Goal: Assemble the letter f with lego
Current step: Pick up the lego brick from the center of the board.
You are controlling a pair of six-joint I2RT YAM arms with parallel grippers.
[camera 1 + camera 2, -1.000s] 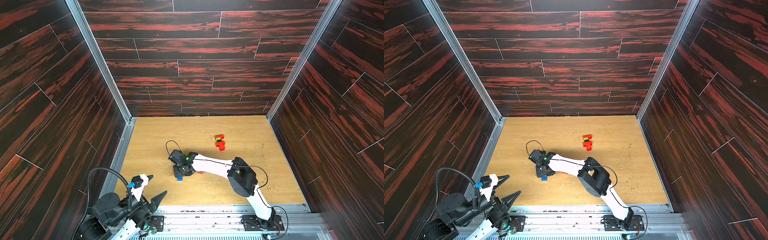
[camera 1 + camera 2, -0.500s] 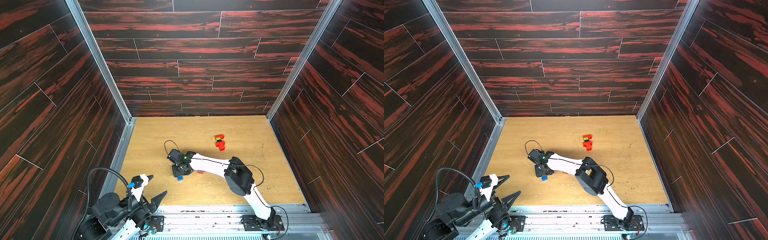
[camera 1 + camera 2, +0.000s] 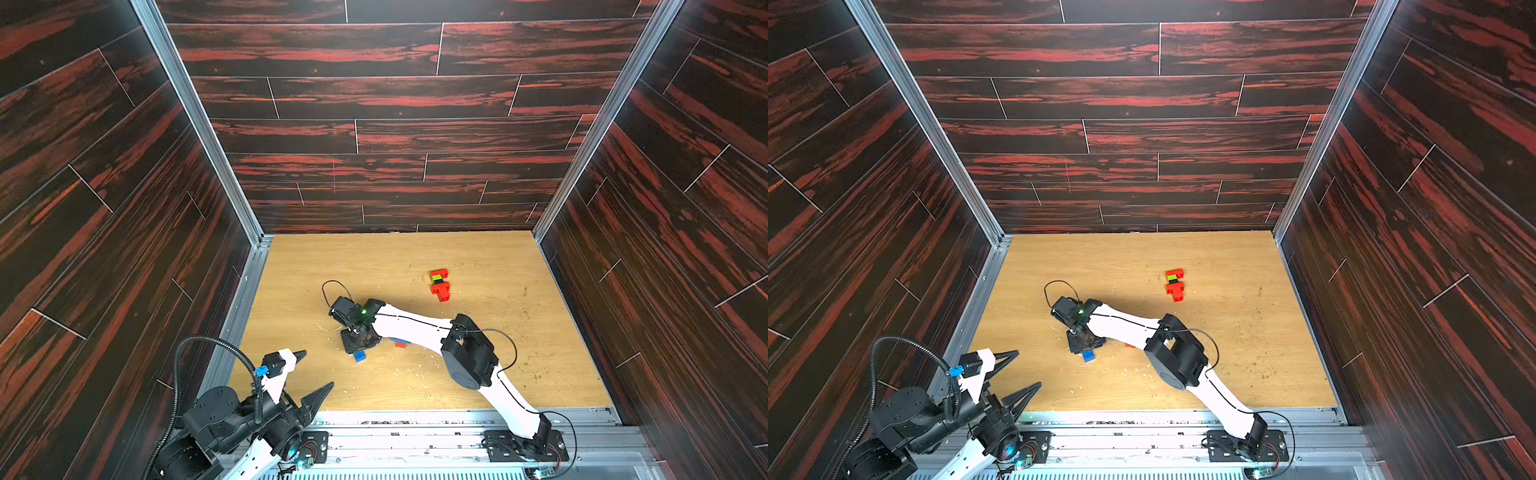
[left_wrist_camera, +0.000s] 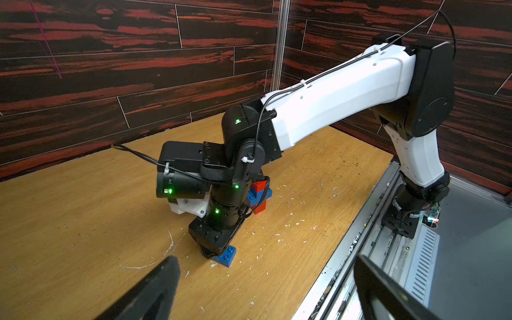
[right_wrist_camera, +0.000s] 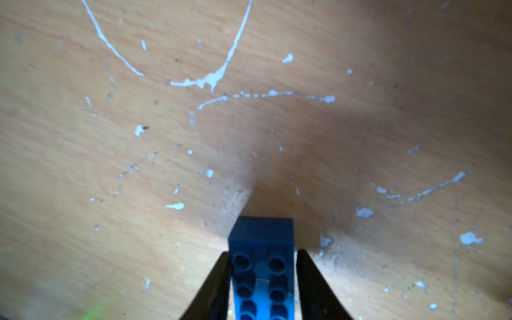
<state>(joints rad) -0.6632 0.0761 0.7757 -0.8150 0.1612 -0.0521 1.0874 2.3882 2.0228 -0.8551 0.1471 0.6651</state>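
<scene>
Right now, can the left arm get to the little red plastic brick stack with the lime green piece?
Probably not directly: the right arm's white forearm lies stretched between the open left gripper and that red brick stack, so it would need to go around.

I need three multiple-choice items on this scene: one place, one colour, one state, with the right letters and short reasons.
1. The lone blue brick is:
A. between the jaws of the right gripper
B. on another brick
C. high in the air
2. The far brick group shows red, black and:
A. white
B. green
C. yellow
3. The left gripper is:
A. shut on a brick
B. open, empty
C. out of view
Answers: A, a jaw stands at each side; B, one green brick lies in it; B, its jaws stand wide apart.
</scene>
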